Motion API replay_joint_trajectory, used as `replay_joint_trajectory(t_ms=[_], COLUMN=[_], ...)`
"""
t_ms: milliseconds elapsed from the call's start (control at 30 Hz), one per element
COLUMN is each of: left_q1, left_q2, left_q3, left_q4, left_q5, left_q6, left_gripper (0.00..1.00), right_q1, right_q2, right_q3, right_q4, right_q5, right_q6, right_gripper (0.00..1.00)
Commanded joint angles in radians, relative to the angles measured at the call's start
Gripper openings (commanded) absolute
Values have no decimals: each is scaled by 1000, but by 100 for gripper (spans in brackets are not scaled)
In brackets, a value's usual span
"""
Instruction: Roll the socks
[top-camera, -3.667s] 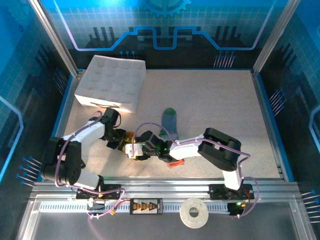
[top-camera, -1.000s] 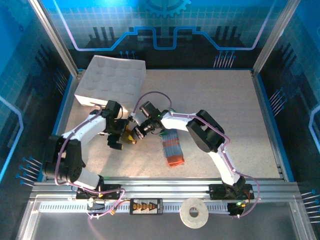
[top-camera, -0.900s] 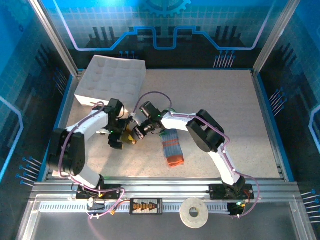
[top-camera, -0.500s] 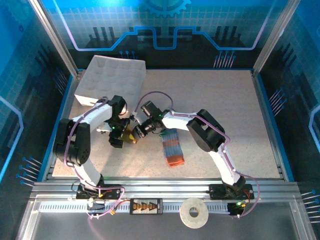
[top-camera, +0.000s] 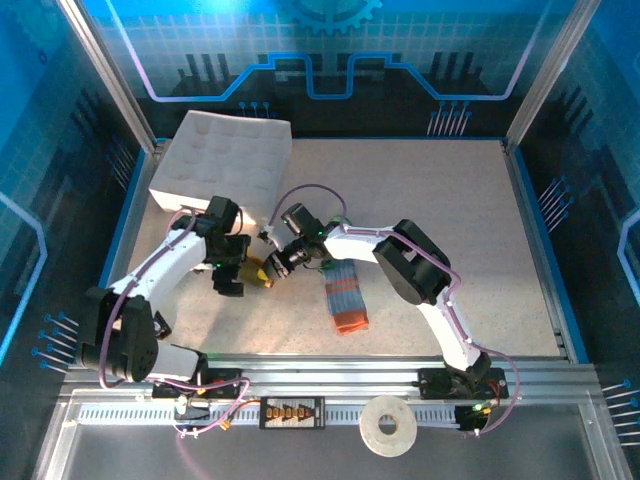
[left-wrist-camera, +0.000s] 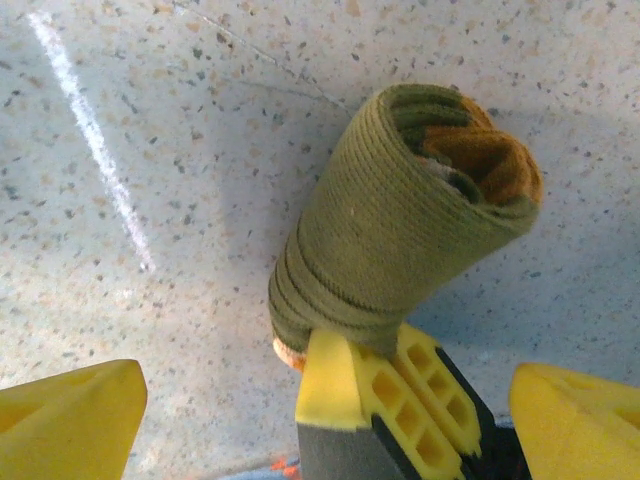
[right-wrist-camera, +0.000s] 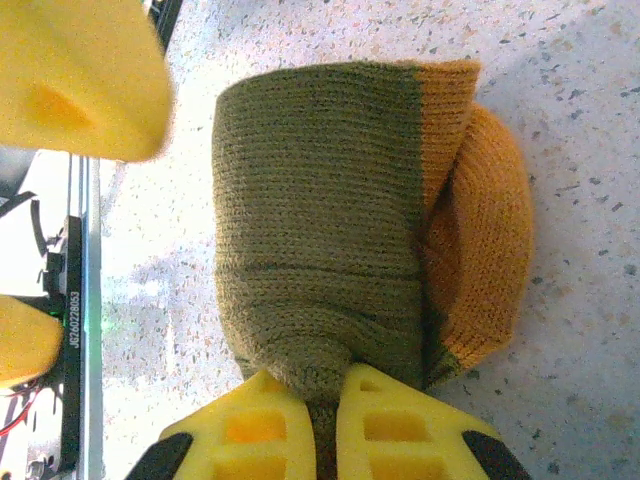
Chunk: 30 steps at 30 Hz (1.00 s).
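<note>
- The olive sock (right-wrist-camera: 320, 230) is rolled into a stubby bundle on the speckled table (left-wrist-camera: 180, 120). Its mustard part (right-wrist-camera: 490, 260) wraps one end.
- The right gripper (right-wrist-camera: 325, 415) is pinched closed on the near end of that roll, so the bundle sticks straight out ahead of its yellow fingertips (right-wrist-camera: 400, 415).
- The left gripper (top-camera: 240, 272) stands wide apart and has hold of nothing. Its fingers (left-wrist-camera: 70, 420) flank the roll on both sides, clear of the knit.
- The blue-grey sock (top-camera: 343, 295) lies flat behind the right gripper on the near side of that arm, its orange cuff toward the arm bases.
- Writing: in the right wrist view a dark strip (right-wrist-camera: 75, 300) carries a small printed code that starts "JG". Its digits seem to read "260228053".
- Container: a white tray (top-camera: 225, 165) with a grid of shallow square pockets sits well beyond the left gripper, at the far left of the table.
- The left wrist view shows the open end of the roll, with orange layers tucked inside, and a pale streak (left-wrist-camera: 90, 140) on the table.
- The top view adds a roll of tape (top-camera: 388, 427) on the rail by the arm bases.
</note>
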Motion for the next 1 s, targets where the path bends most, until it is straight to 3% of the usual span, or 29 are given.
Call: replay_joint_trajectory(t_ms=[0, 133, 333, 467, 633, 733, 833, 967], left_q1=[-2, -6, -6, -5, -3, -3, -2, 7], left_q2=[13, 34, 131, 199, 234, 258, 290, 323], left_q3=[-69, -95, -90, -104, -99, -68, -15, 26], left_q4=[115, 165, 167, 128, 54, 2, -68, -104], left_q5=[46, 44, 13, -1, -7, 2, 10, 25], left_q6=[11, 30, 92, 124, 140, 163, 201, 233], left_gripper=[91, 83, 57, 44, 31, 27, 28, 29], right_q1=[22, 20, 19, 26, 59, 93, 172, 239], right_q2=[92, 104, 93, 24, -126, -265, -365, -351], right_q3=[-44, -29, -38, -95, -255, -434, -612, -594], right_q4=[-164, -181, -160, -86, 109, 328, 602, 614], right_q5=[154, 137, 135, 156, 222, 370, 604, 813], right_q6=[22, 31, 35, -18, -167, -302, -535, -732], right_gripper=[0, 0, 1, 12, 36, 48, 64, 65])
